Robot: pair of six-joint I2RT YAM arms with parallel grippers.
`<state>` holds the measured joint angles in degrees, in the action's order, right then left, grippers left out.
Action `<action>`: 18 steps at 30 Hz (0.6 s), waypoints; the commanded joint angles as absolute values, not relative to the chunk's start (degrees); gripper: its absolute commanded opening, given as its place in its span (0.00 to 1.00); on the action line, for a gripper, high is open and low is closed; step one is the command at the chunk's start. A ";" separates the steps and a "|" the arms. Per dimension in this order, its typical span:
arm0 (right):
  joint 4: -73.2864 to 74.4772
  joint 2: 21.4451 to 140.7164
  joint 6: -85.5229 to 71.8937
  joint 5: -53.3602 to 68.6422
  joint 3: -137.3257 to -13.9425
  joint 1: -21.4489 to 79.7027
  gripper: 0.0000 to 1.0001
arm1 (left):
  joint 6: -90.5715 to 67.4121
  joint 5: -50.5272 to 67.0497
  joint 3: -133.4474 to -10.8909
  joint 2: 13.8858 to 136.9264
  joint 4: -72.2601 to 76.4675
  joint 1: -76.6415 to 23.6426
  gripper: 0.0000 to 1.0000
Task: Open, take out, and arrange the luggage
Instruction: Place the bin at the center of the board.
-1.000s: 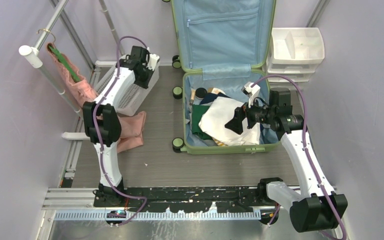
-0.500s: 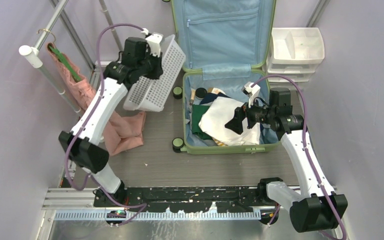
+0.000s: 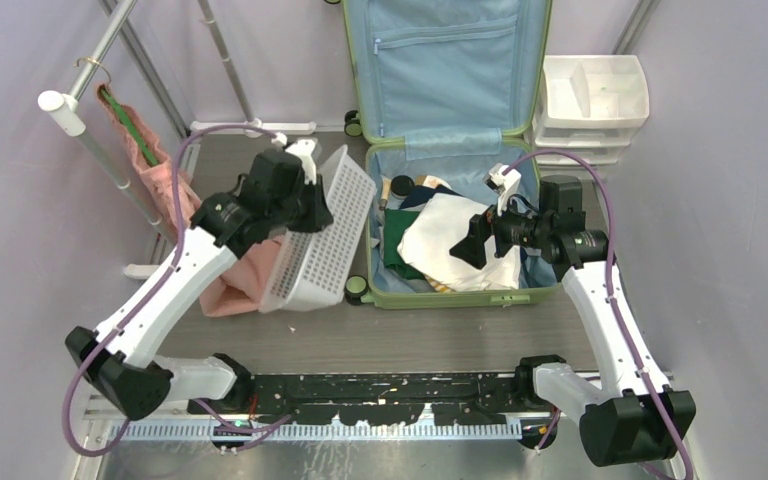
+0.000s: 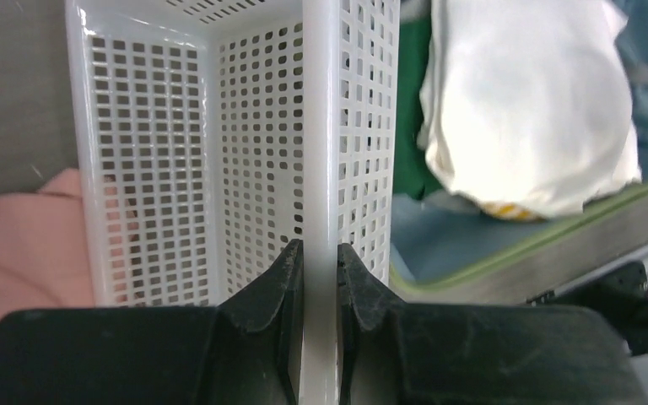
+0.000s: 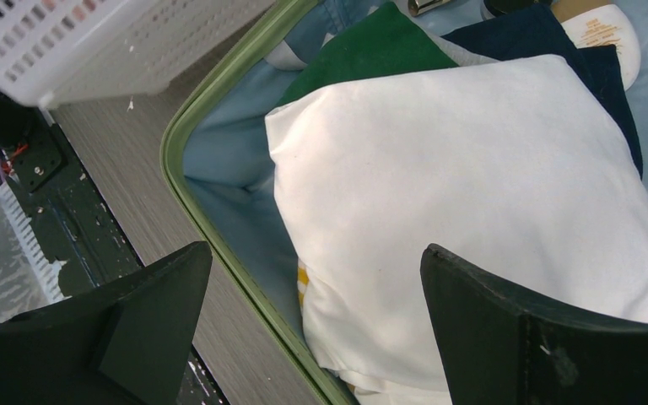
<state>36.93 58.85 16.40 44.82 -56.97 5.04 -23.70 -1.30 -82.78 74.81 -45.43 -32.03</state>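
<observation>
The light-green luggage (image 3: 460, 296) lies open, its pale blue lid (image 3: 445, 70) standing up at the back. Inside lie a white cloth (image 3: 440, 240), green and navy clothes and small items. My left gripper (image 3: 312, 207) is shut on the rim of a white mesh basket (image 3: 320, 250), held tilted just left of the luggage; the wrist view shows the rim (image 4: 321, 169) pinched between the fingers. My right gripper (image 3: 475, 242) is open and empty above the white cloth (image 5: 472, 202), near the luggage's front edge (image 5: 219, 245).
The lower end of a pink garment (image 3: 235, 290) lies on the floor under the basket. The same pink garment hangs from a rail (image 3: 110, 110) at the left. A white drawer unit (image 3: 592, 105) stands right of the luggage lid. Walls close both sides.
My left arm has carried the basket from the back left, forward and right, to beside the luggage over the pink garment. The right arm has not moved.
</observation>
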 commanded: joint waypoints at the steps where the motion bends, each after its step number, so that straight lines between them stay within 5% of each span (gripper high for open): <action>1: 34.63 57.59 16.55 45.25 -58.27 5.21 1.00 | -30.58 -7.93 -76.81 66.65 -46.29 -34.53 0.00; 18: 34.28 58.42 16.37 45.84 -57.78 5.13 1.00 | -31.22 -31.39 -72.50 67.49 -57.86 -48.96 0.00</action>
<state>36.86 58.87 16.38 44.86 -56.97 5.04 -31.57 -20.73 -70.57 64.84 -55.57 -46.13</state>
